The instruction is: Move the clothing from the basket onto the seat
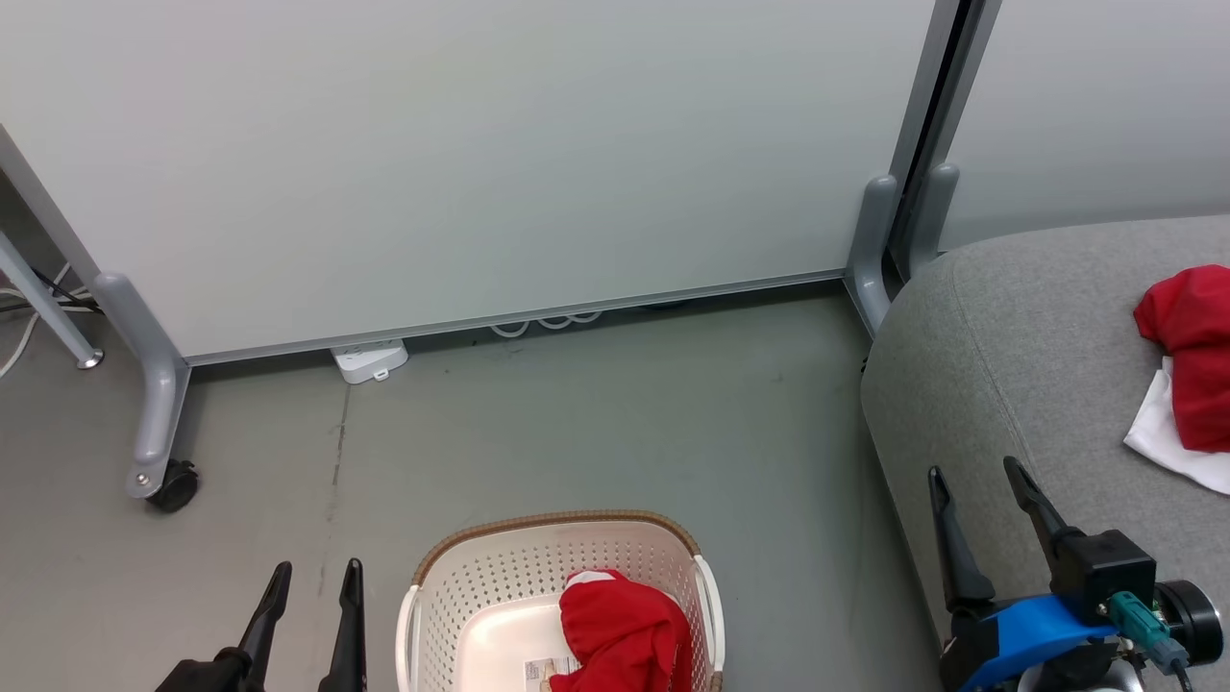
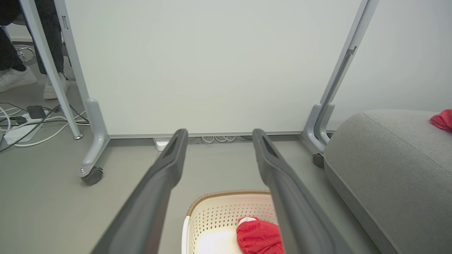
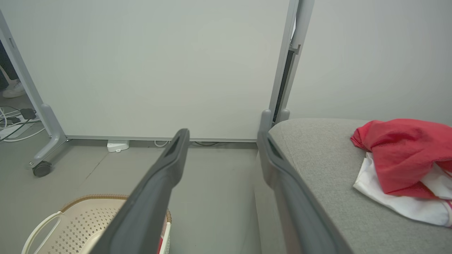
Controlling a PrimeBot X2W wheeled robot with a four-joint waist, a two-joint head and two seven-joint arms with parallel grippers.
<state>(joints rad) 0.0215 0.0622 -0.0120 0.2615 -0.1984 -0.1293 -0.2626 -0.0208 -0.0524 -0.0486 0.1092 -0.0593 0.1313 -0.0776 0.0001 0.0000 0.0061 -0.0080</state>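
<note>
The left gripper, two long dark fingers, stands spread wide with nothing between them at about 7 o'clock in the head view. The right gripper, on a blue-bodied wrist at about 4 o'clock, is likewise spread and empty, and its fingers show against the rounded left flank of the seat. Just beside the left gripper, at 6 o'clock, the small cream-white perforated plastic basket with a brown woven-look rim sits on the grey floor. A bright red soft fabric garment lies bunched against the basket's right-hand wall, with a white edge showing at its top and bare basket bottom to its left. At 3 o'clock rises the large light grey upholstered seat cushion. A second red garment with a white panel lies on it, well apart from the basket. A white partition panel on castors closes the scene at 12 o'clock. The task looks about half done, and the step in hand is the reach for the garment left in the basket. In the left wrist view that garment sits toward 5 o'clock, partly under one finger. The next move therefore likely calls for shifting the chosen gripper over the bunch, then descending inside the rim. It would then close on a raised fold, lift clear of the wall and carry the garment toward 3 o'clock.
</note>
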